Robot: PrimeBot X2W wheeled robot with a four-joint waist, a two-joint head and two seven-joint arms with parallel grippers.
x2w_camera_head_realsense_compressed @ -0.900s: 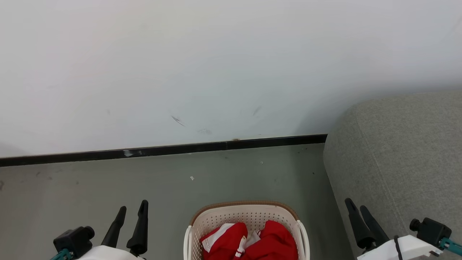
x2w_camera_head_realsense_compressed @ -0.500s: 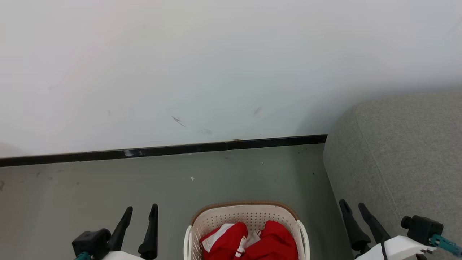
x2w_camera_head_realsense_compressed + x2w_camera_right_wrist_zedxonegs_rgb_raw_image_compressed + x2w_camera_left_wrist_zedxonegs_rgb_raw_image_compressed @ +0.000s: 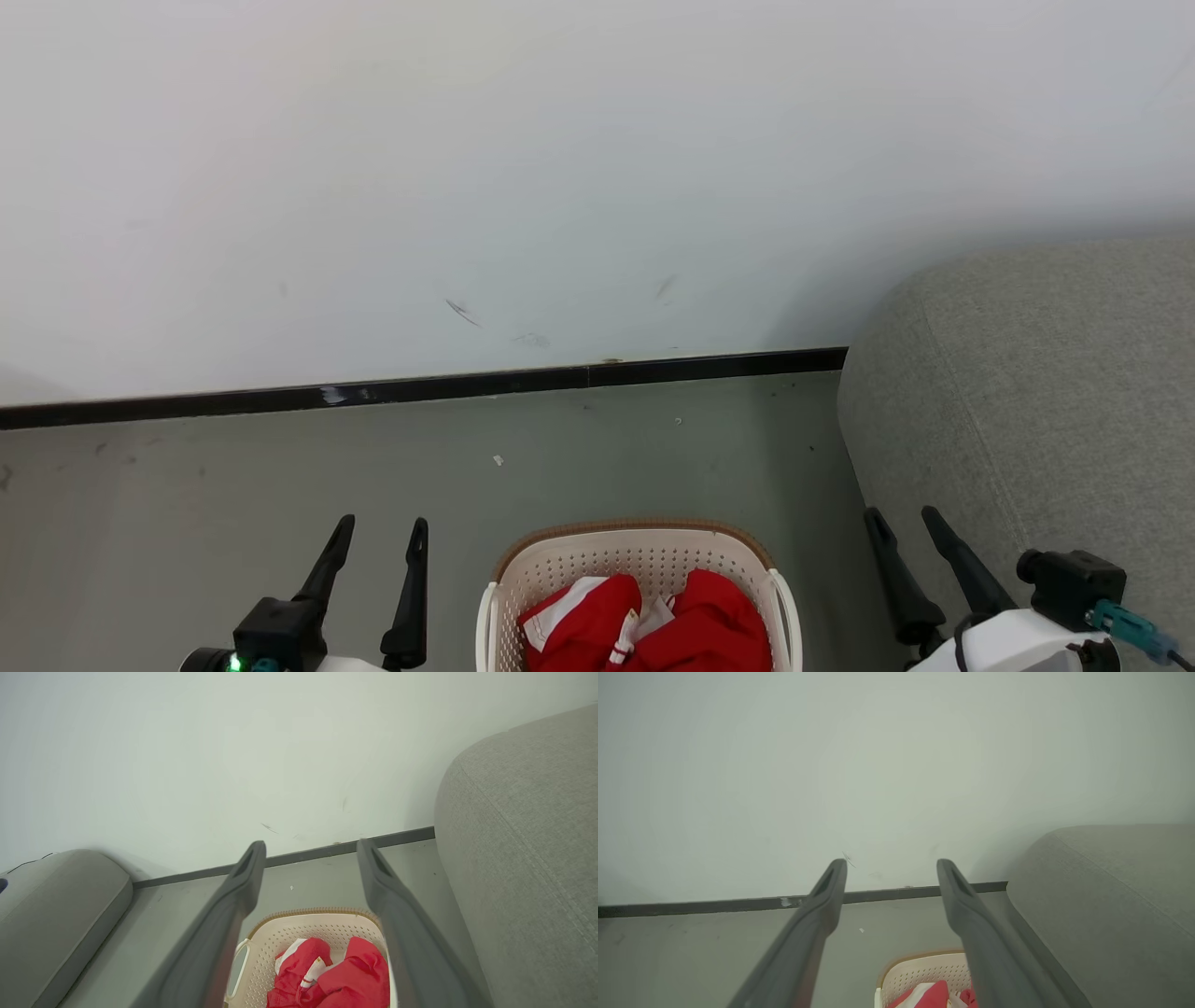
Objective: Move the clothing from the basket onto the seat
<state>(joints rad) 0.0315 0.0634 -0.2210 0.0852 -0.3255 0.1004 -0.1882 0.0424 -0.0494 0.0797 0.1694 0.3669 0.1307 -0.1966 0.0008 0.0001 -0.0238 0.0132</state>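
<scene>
My left gripper [image 3: 385, 523] hangs at the lower left of the head view, above the grey floor [image 3: 233, 467], with its two dark fingers spread apart and nothing between them. My right gripper [image 3: 899, 512] hangs at the lower right, close to the front of the sofa [image 3: 1027, 392]. Its fingers are also parted and hold nothing.

Between my two grippers the basket [image 3: 644, 558] stands on the floor. It is cream plastic dotted with rows of small holes, with a brown band along its rim and a loop handle at its side.

The clothing [image 3: 709, 625] lies inside the basket, below the rim, crumpled into two bright red heaps that touch each other. The left heap has a broad white panel folded over its top. The right heap is plain red as far as I can see. Where they meet, a narrow white strip with red marks pokes out beside a bit of pale fabric. The cloth looks smooth, with soft rounded folds. The bottom edge of the head view cuts off its near part.

The sofa is grey-green woven fabric with a rounded corner, and it stands just to the right of the basket. Behind both, a white wall [image 3: 560, 140] meets the floor at a dark baseboard [image 3: 467, 384]. In the right wrist view a grey padded thing [image 3: 56, 896] lies against the wall on the left
</scene>
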